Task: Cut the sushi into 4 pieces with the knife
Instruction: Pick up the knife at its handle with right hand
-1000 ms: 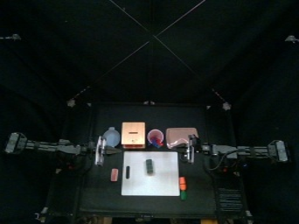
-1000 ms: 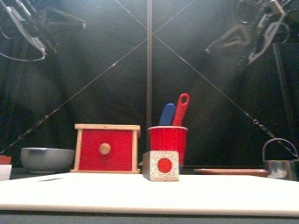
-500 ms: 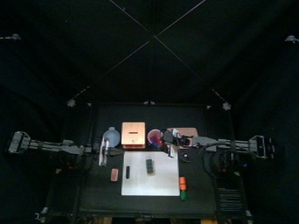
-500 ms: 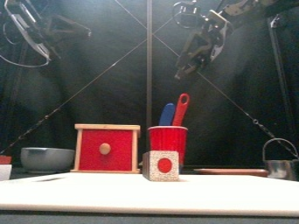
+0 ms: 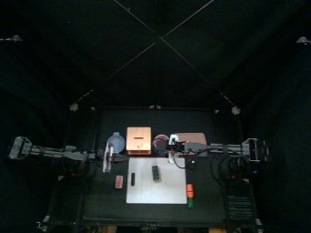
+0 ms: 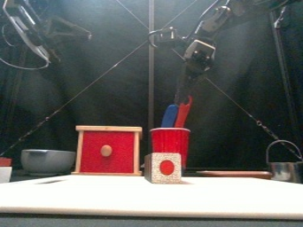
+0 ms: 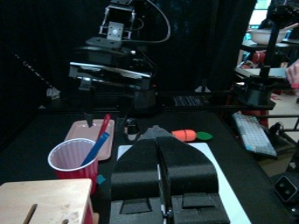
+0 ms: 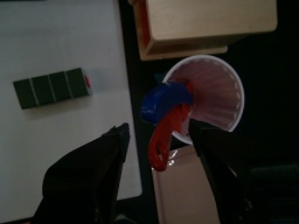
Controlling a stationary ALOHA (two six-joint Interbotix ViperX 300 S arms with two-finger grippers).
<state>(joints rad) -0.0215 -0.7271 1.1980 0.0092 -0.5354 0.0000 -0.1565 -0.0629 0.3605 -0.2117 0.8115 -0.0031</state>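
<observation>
the sushi roll (image 5: 155,170) lies whole on the white cutting board (image 5: 155,188), towards the board's back edge and near the middle of the table. from the right wrist camera its dark green blocks sit joined in one row, and from the front its speckled end with a red centre faces the room. just behind the board stands the red cup (image 6: 169,146), with the blue knife (image 6: 169,115) and the red knife (image 6: 183,108) sticking up out of it, the red one leaning right and reaching higher. the right gripper (image 6: 187,87) hangs right over the cup, its jaws spread apart and pointing down at the knife handles. through its own wrist camera the red knife's handle shows in the gap between the two jaws, and i can't make out either jaw touching it. the left gripper (image 5: 105,164) hovers off the board's left side, in front of the blue-grey bowl (image 5: 115,141), its jaws pressed together with nothing in them. the wooden box (image 6: 109,150) with its red drawer front stands just left of the cup, and the pink tray (image 5: 187,140) lies to the cup's right. a metal cutter (image 6: 284,164) sits just in front of the tray. a small red toy (image 5: 119,181) lies left of the board, and an orange toy (image 5: 190,189) and a green toy (image 5: 191,202) lie to its right.
</observation>
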